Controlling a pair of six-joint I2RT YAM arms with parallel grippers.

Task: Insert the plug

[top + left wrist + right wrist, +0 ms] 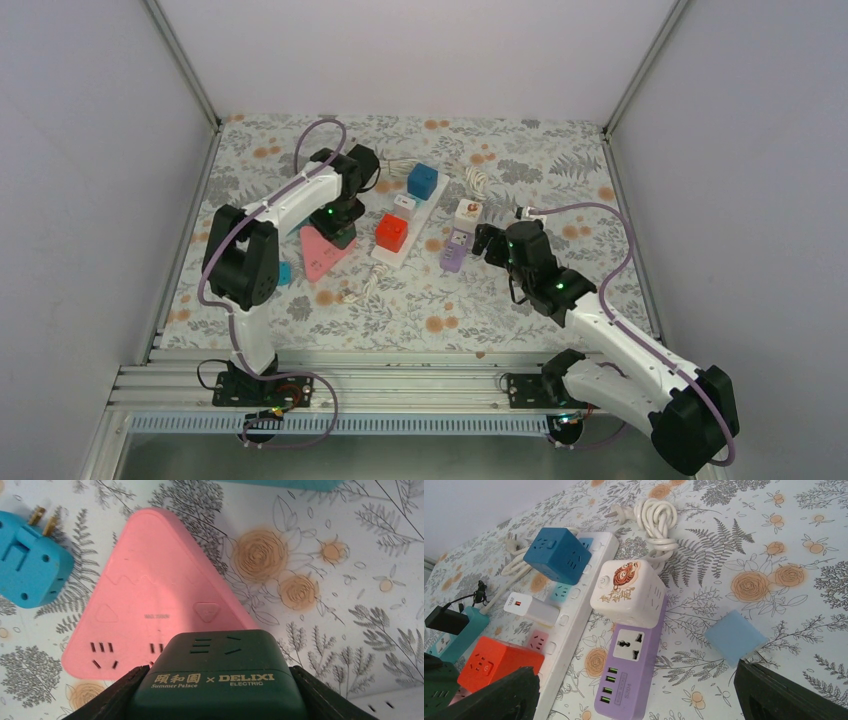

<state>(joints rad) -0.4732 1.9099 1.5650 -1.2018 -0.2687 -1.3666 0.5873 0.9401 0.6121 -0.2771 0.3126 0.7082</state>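
I sat in a robot lab test cell, plain white panel walls point(420, 50) closing off the top and both sides of the frame, floral cloth point(430, 310) covering the bench, aluminium rail point(400, 385) along the bottom.

The left gripper point(338, 232), extended toward 1 o'clock, clamps a dark green plastic cube adapter point(220, 690); the right gripper point(487, 243), toward 11 o'clock, jaws wide.

The floral bench point(560, 300) carries a pink triangular socket block point(322, 252) toward its left edge, a white power strip point(571, 630) at centre and a purple strip point(453, 252) just right of it.
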